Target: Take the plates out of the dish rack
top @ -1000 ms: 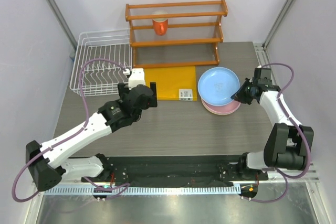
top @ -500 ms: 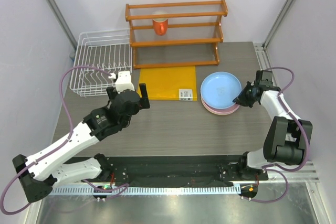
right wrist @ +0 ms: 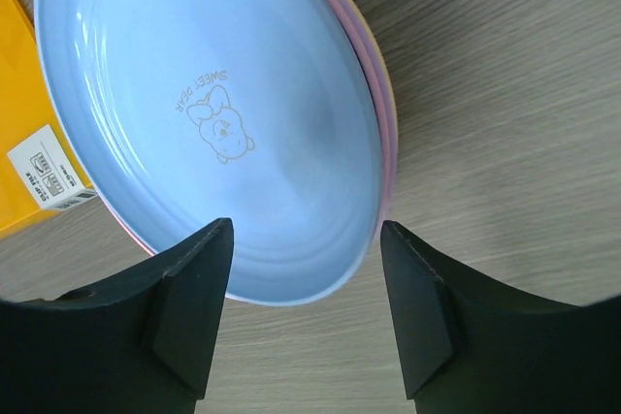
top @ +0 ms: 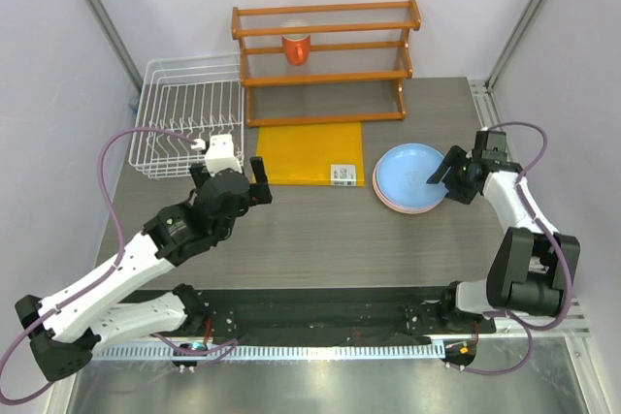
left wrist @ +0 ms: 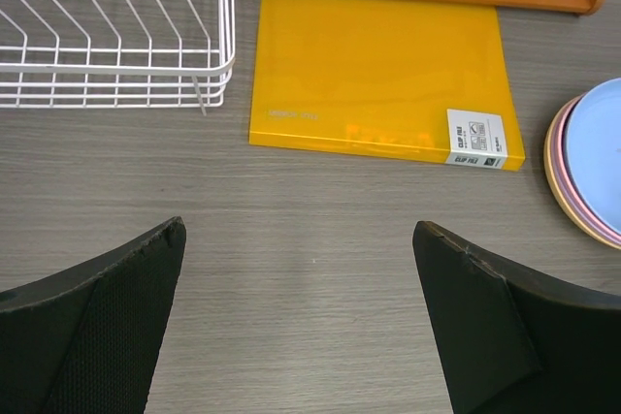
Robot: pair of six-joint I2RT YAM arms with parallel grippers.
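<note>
The plates (top: 412, 177) lie stacked flat on the table at the right, the light blue plate (right wrist: 213, 113) on top with pink and peach rims (right wrist: 385, 133) showing beneath. My right gripper (top: 444, 168) (right wrist: 306, 235) is open, its fingertips either side of the stack's right rim and holding nothing. The white wire dish rack (top: 189, 113) (left wrist: 116, 26) stands at the back left with no plates visible in it. My left gripper (top: 230, 172) (left wrist: 299, 239) hangs wide open over bare table in front of the rack. The stack's edge (left wrist: 592, 167) also shows in the left wrist view.
A yellow clip file (top: 310, 152) (left wrist: 378, 75) lies flat between the rack and the plates. Behind it stands an orange wooden shelf (top: 325, 75) with an orange cup (top: 296, 48) on it. Grey walls close the table in on both sides.
My right gripper has opened and let go of the light blue plate, which now rests flat on the stack. The left arm has drawn back toward the near left.
</note>
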